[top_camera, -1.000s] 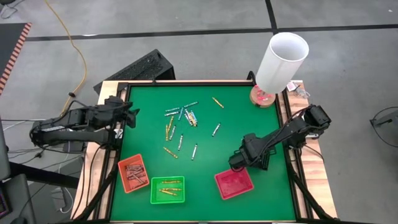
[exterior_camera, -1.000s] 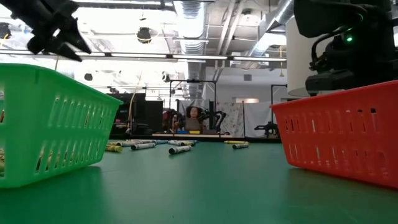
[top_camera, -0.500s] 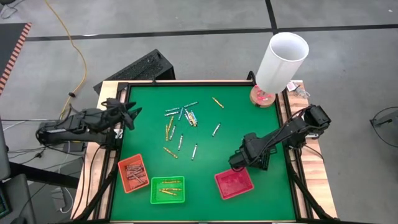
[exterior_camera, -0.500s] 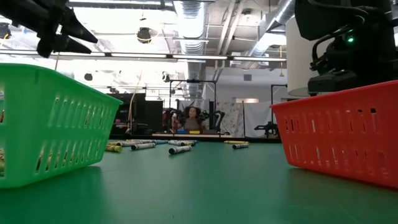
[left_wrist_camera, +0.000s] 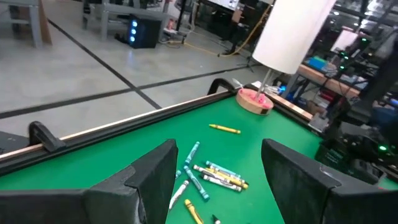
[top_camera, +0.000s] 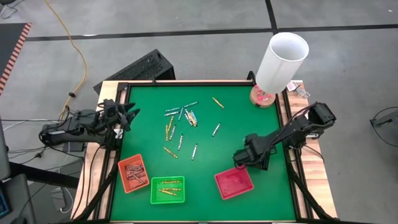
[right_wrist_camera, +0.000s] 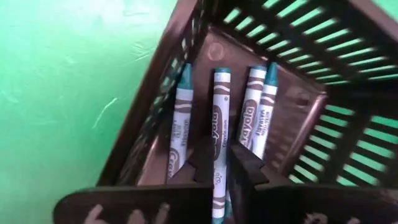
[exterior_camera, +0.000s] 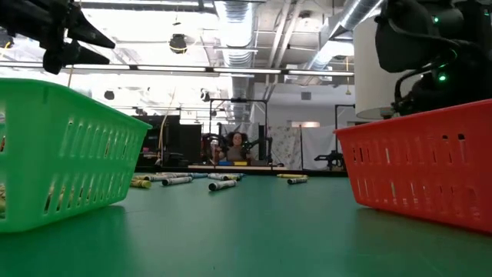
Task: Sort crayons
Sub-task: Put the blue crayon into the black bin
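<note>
A light blue crayon [right_wrist_camera: 219,118] shows between the fingers of the right claw [right_wrist_camera: 219,152], which is narrowed to about the crayon's width. Although the crayon's near end seems to pass over the claw's own body, I judge that it is lying loose and not gripped. The claw points down into a black tray [right_wrist_camera: 155,106] where three more light blue crayons [right_wrist_camera: 180,124] lie side by side on the floor. In the high view this tray is hidden under the right arm, towards the worktop's right edge and just beside the red tray [top_camera: 234,185].

The unsorted crayons [top_camera: 180,121] lie in a loose cluster on the green worktop [top_camera: 267,127], towards its far edge and left of the middle, with a few strays nearby. The orange tray [top_camera: 122,167] already holds reddish-brown crayons, and the green tray [top_camera: 153,190] holds yellow ones. Both sit near the front edge.

Over the last second the right arm has shifted a little toward the right edge, while the pile and the trays have not moved. The blue crayon is not held, and the claw is lowering and starting to open.

The left claw [left_wrist_camera: 219,149] is spread wide and empty at the left edge. It faces the pile and has turned noticeably and risen a little, so it is well placed for the next pick.
</note>
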Robot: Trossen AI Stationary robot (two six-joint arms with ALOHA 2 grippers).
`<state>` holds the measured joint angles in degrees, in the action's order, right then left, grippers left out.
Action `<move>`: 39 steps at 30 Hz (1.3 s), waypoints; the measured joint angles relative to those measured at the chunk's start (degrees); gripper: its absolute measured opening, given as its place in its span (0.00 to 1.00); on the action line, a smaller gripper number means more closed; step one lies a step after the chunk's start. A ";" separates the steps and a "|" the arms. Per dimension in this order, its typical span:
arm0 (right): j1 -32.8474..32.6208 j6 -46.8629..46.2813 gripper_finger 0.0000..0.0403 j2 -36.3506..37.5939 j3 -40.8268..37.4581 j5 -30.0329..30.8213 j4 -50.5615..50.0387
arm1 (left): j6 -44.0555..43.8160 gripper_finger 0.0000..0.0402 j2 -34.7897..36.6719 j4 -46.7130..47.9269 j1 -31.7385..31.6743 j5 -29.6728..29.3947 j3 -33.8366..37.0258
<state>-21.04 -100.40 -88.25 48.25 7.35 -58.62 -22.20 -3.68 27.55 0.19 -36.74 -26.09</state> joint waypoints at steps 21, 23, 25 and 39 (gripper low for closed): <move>0.23 6.30 0.20 8.53 9.04 3.44 -13.57 | -0.78 0.56 -0.04 2.56 0.00 0.99 0.00; 0.71 8.11 0.20 10.30 11.86 7.67 -14.70 | -0.76 0.56 -0.04 2.56 0.00 0.66 0.00; 1.92 11.10 0.20 11.64 14.40 13.33 -14.18 | -0.74 0.56 -0.04 2.80 0.00 0.05 0.00; 27.65 80.16 0.20 7.07 19.43 11.99 19.92 | -0.98 0.56 -0.04 3.06 0.00 -0.08 0.00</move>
<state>6.61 -20.24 -81.18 67.68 19.33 -38.70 -23.18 -3.73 30.61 0.19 -36.82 -26.09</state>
